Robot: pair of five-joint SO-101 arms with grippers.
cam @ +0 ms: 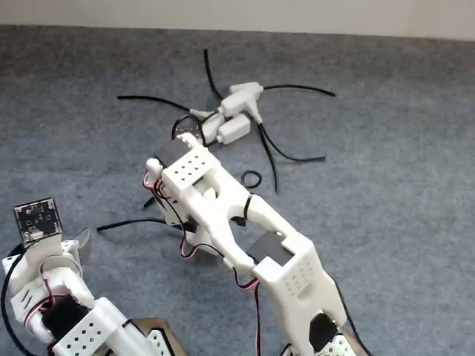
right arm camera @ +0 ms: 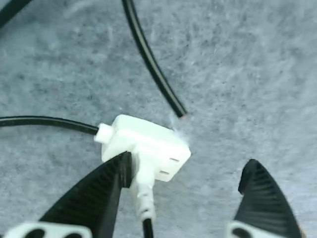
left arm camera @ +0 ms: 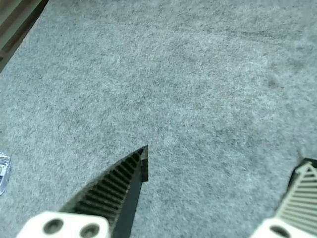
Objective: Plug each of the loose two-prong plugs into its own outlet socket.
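A cluster of white outlet blocks and plugs (cam: 236, 111) with black cords lies at the far middle of the grey carpet. In the right wrist view a white outlet block (right arm camera: 148, 141) shows two free slots, and a white plug with a cord (right arm camera: 143, 201) is joined to its side. My right gripper (right arm camera: 190, 163) is open around this block, one finger (right arm camera: 106, 191) against the plug's side. From above, that arm's wrist (cam: 189, 170) covers the near end of the cluster. My left gripper (left arm camera: 225, 158) is open over bare carpet, at the near left (cam: 82, 245).
Loose black cord ends (cam: 286, 152) fan out around the cluster, and one cord (cam: 126, 222) runs leftwards from under the right arm. A small black ring (cam: 252, 179) lies beside that arm. A wooden edge (left arm camera: 15, 20) borders the carpet.
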